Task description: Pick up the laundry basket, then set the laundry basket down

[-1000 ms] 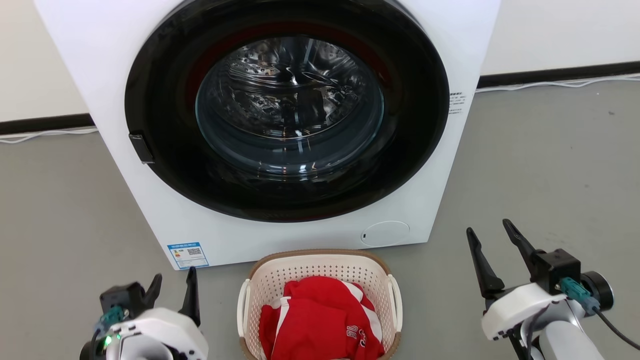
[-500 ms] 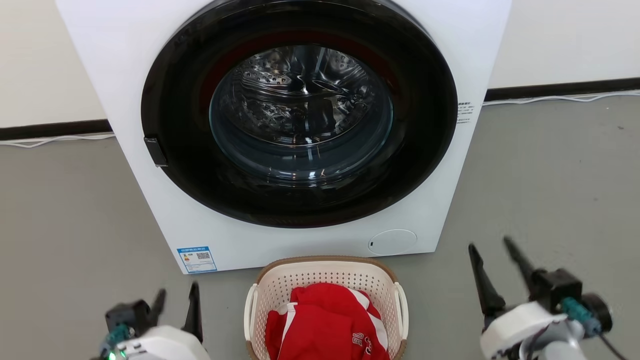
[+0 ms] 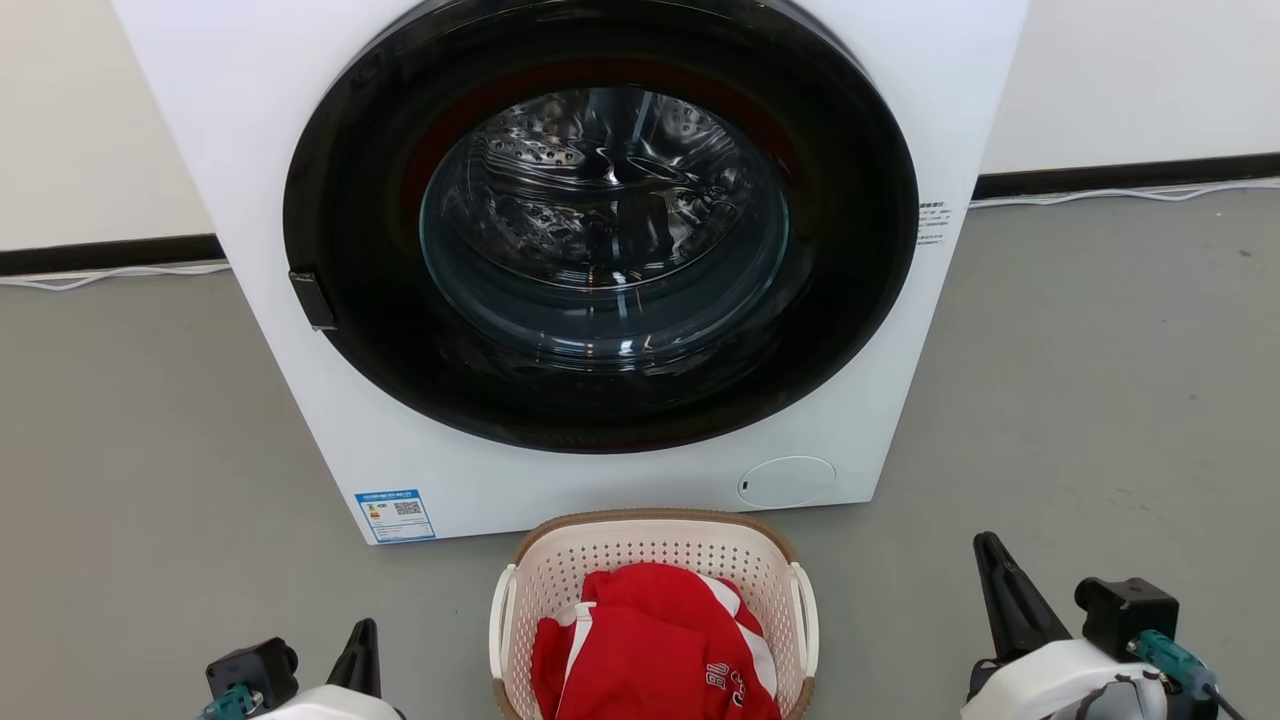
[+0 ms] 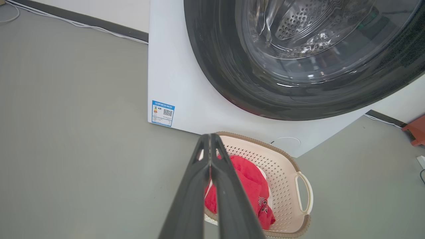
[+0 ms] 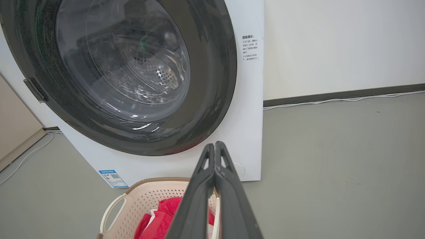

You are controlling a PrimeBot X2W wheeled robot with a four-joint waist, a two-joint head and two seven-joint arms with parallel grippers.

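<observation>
The cream laundry basket [image 3: 650, 548] with its brown rim stands on the grey floor just in front of the washing machine, holding a red and white garment [image 3: 650, 645]. My left gripper [image 3: 365, 632] hangs to the basket's left, apart from it; in the left wrist view its fingers [image 4: 210, 138] are shut on nothing, above the basket [image 4: 282, 179]. To the basket's right, also apart, is my right gripper [image 3: 990, 548]. The right wrist view shows it shut and empty [image 5: 215, 146], above the basket [image 5: 142, 202].
A white front-loading washing machine [image 3: 330, 440] with a shut dark round door [image 3: 600, 260] rises right behind the basket. A white cable [image 3: 1120, 190] runs along the baseboard. An orange object [image 4: 415, 131] lies on the floor beyond the machine.
Both grippers have sunk toward the bottom edge of the head view, and their fingers, spread apart one second ago, have come together. The camera shifted slightly; the basket stayed on the floor.
</observation>
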